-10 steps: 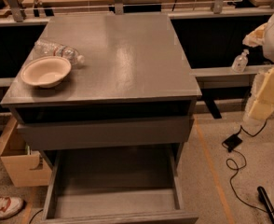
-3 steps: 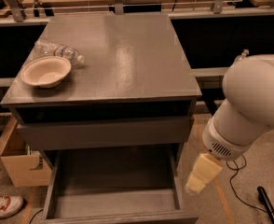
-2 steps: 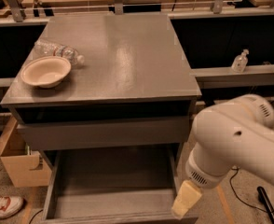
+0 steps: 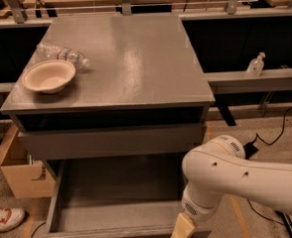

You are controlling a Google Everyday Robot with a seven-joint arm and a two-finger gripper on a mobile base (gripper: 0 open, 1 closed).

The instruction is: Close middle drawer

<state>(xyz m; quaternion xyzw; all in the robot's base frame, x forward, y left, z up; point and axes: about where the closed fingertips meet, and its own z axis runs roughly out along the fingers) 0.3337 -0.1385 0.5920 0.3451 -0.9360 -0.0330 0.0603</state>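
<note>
The middle drawer (image 4: 116,192) is a grey shallow box pulled far out of the cabinet, below the closed grey drawer front (image 4: 111,141). Its inside looks empty, and its front edge (image 4: 106,230) lies at the bottom of the view. My white arm (image 4: 235,177) reaches in from the right and bends down over the drawer's front right corner. Only the cream-coloured end of my gripper (image 4: 182,228) shows, at the bottom edge by that corner; the rest is cut off.
On the grey cabinet top (image 4: 136,58) stand a paper bowl (image 4: 49,76) and a lying plastic bottle (image 4: 61,53) at the left. A cardboard box (image 4: 27,180) and a shoe (image 4: 4,218) are on the floor left. Cables (image 4: 277,133) run on the floor right.
My arm has swung in from the right and come down and left to the open drawer's front right corner. The drawer has stayed pulled out.
</note>
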